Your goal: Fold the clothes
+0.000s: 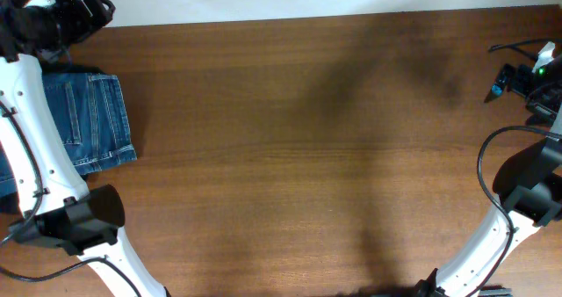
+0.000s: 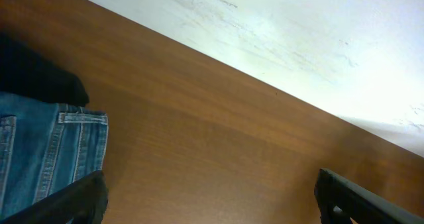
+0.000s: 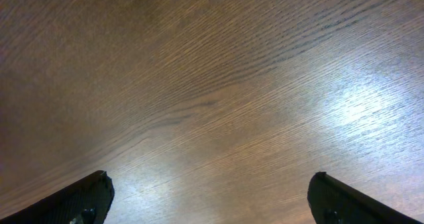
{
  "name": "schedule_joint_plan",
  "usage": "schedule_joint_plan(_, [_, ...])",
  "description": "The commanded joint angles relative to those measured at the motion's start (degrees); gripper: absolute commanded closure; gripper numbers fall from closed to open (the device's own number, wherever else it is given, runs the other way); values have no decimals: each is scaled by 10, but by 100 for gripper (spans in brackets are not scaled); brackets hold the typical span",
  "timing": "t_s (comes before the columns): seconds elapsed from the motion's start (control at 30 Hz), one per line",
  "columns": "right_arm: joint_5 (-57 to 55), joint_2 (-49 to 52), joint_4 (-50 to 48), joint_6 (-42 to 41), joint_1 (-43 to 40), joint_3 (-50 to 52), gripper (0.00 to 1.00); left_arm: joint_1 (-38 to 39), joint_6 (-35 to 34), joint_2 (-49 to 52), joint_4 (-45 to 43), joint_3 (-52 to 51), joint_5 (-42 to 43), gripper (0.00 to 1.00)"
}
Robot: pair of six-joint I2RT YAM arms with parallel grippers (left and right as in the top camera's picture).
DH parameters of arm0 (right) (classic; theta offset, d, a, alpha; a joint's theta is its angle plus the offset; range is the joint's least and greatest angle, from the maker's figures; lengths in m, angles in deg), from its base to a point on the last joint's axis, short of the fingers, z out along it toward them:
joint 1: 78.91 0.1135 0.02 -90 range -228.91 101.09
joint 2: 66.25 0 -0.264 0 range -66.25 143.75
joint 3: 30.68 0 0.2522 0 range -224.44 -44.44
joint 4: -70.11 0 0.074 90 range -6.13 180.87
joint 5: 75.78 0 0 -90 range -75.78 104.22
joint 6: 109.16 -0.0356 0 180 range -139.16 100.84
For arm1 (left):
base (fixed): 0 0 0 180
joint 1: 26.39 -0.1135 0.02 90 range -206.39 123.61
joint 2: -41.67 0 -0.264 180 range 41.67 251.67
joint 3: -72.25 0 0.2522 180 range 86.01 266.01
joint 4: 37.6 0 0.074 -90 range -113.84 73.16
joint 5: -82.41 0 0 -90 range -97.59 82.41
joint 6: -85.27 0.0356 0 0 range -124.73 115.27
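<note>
One folded pair of medium-blue denim jeans [image 1: 92,121] lies at the left edge of the brown wooden table [image 1: 307,156], just beside the left gripper [image 2: 212,207], whose jaws stand wide apart. Well apart from the jeans, the right gripper [image 3: 212,204] hangs spread over the wood.

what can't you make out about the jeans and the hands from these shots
Overhead: the white left arm covers part of the medium-blue denim jeans and the left edge cuts them, so their full outline is hidden.
Left wrist: the jeans run off the left and bottom edges; the black shape next to them is too dark to identify.
Right wrist: only fingertips of the right hand and the brown wooden table show.
</note>
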Motion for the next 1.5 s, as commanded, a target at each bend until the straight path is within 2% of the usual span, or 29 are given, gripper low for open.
schedule_joint_plan(0.0, [5,-25,-1,-5,-3,2,1,2,-3,4,0,-1,8,1])
schedule_joint_plan(0.57, [5,-33,-1,-5,6,2,1,2,-3,4,1,-1,8,1])
schedule_joint_plan(0.97, [5,-219,-1,-5,80,2,1,2,-3,4,1,-1,8,1])
schedule_joint_plan(1.2, [5,-370,0,-5,206,2,1,2,-3,4,1,-1,8,1])
schedule_joint_plan(1.33, [5,-466,-1,-5,336,2,1,2,-3,4,1,-1,8,1])
schedule_joint_plan(1.47, [-30,-557,-19,30,470,2,1,2,-3,4,1,-1,8,1])
